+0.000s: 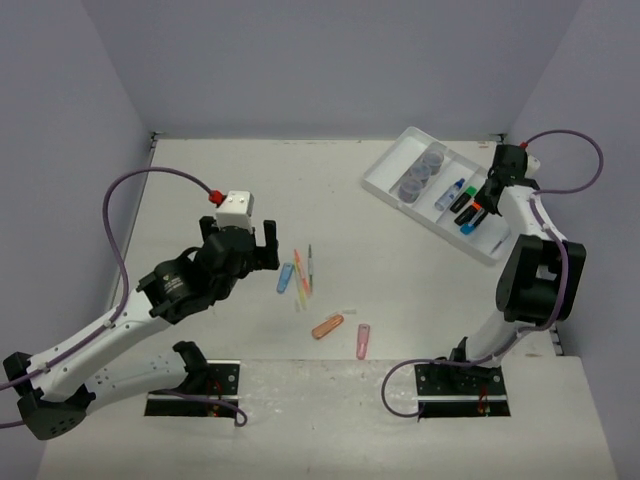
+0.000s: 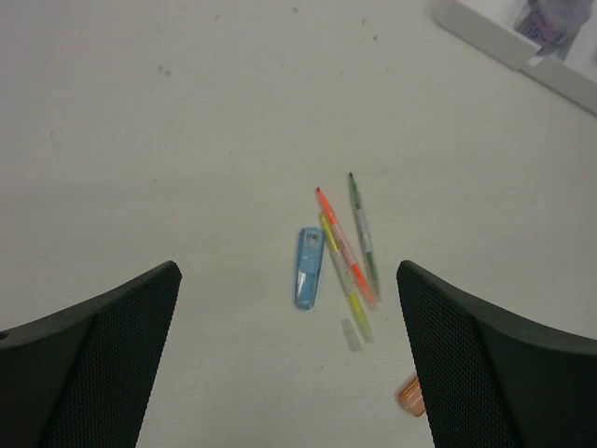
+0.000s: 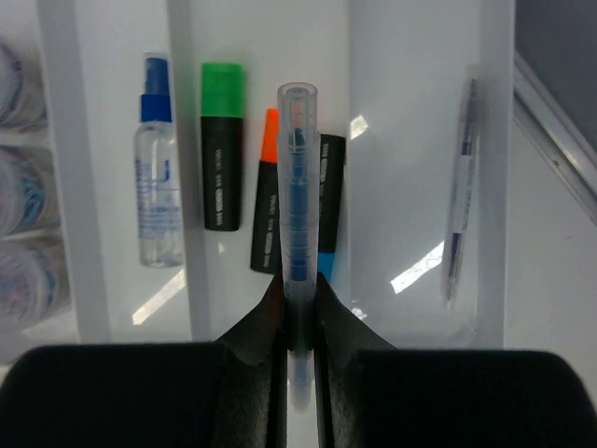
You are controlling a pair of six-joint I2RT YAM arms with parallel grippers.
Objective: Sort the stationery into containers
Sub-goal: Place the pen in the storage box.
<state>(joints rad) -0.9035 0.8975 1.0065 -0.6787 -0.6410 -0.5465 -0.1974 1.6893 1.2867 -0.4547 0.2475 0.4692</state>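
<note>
My left gripper [image 1: 243, 247] hangs open above the table, left of the loose stationery, with nothing between its fingers [image 2: 103, 364]. Ahead of it lie a blue capsule [image 2: 309, 266], three thin pens [image 2: 347, 257] and an orange capsule [image 2: 410, 394]. A pink capsule [image 1: 363, 340] lies nearer the front. My right gripper [image 3: 298, 299] is shut on a clear pen with a blue core [image 3: 298, 177], held above the white tray [image 1: 381, 178]. Below it lie green [image 3: 224, 140], orange [image 3: 266, 201] and blue [image 3: 329, 210] highlighters. Round pots [image 1: 424, 170] stand in the tray's leftmost compartment.
A small spray bottle [image 3: 157, 187] lies in the compartment beside the highlighters, and a thin pen [image 3: 460, 196] lies alone in the rightmost one. A tiny clear cap [image 2: 351, 334] rests by the loose pens. Grey walls close in the table on three sides.
</note>
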